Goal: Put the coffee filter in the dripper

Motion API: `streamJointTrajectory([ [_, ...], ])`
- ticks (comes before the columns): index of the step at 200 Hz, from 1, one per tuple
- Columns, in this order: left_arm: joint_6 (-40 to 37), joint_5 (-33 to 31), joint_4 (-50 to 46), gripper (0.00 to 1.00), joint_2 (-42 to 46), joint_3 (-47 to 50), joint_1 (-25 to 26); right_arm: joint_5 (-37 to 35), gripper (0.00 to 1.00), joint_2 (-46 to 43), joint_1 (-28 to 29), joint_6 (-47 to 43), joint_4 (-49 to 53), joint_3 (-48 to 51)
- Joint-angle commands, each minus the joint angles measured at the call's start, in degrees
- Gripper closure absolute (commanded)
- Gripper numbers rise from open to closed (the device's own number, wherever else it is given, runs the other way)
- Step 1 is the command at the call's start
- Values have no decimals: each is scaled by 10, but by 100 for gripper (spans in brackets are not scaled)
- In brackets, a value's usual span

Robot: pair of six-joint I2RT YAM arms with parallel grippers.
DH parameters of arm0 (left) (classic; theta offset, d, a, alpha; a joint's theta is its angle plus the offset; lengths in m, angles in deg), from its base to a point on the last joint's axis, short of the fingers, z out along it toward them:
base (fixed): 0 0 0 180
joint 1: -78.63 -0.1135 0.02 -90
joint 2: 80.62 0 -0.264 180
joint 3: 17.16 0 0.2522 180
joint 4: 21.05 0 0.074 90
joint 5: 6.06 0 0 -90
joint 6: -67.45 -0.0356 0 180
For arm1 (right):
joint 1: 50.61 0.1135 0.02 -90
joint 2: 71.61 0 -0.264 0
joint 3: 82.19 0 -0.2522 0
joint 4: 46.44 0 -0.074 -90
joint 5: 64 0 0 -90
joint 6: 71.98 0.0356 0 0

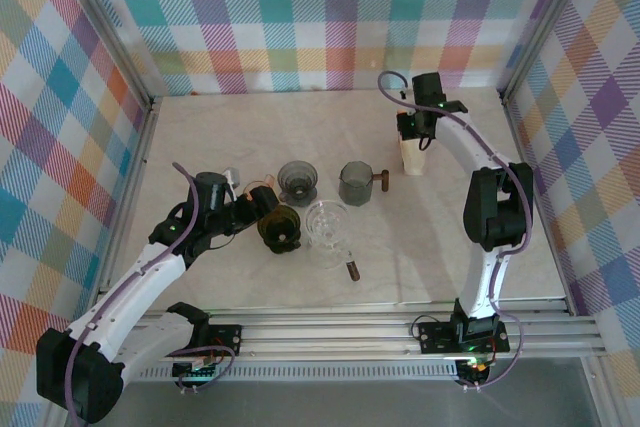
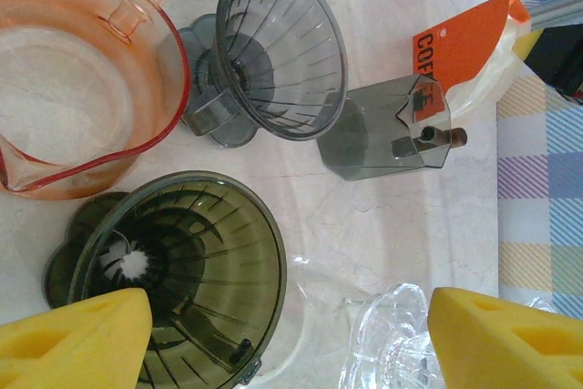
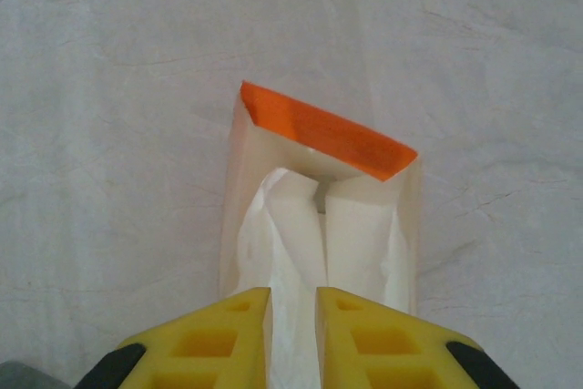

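Observation:
A paper packet with an orange flap (image 3: 319, 129) stands at the back right of the table (image 1: 413, 159), and white coffee filters (image 3: 296, 216) stick out of it. My right gripper (image 3: 293, 316) is over the packet's mouth, its yellow jaws closing but not yet shut on a filter. Three drippers sit mid-table: a dark olive dripper (image 2: 182, 266), a grey dripper (image 2: 282, 47) and a clear glass dripper (image 2: 392, 343). My left gripper (image 2: 290, 334) hangs open above the gap between the olive and glass ones, holding nothing. From above, the left gripper (image 1: 255, 209) is just left of the olive dripper (image 1: 280, 229).
An orange-tinted pitcher (image 2: 82, 70) lies left of the grey dripper. A grey cup with a wooden handle (image 1: 357, 183) stands between the drippers and the packet. Checked walls close in the back and both sides. Bare tabletop (image 1: 470, 277) lies at the front right.

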Motion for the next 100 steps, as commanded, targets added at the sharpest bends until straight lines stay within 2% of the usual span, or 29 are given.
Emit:
streamJointTrajectory([
  [1, 5, 9, 12, 20, -4, -7, 4, -15, 81, 15, 0, -12, 12, -22],
  [100, 6, 9, 12, 20, -6, -9, 4, -22, 82, 37, 2, -16, 16, -29],
])
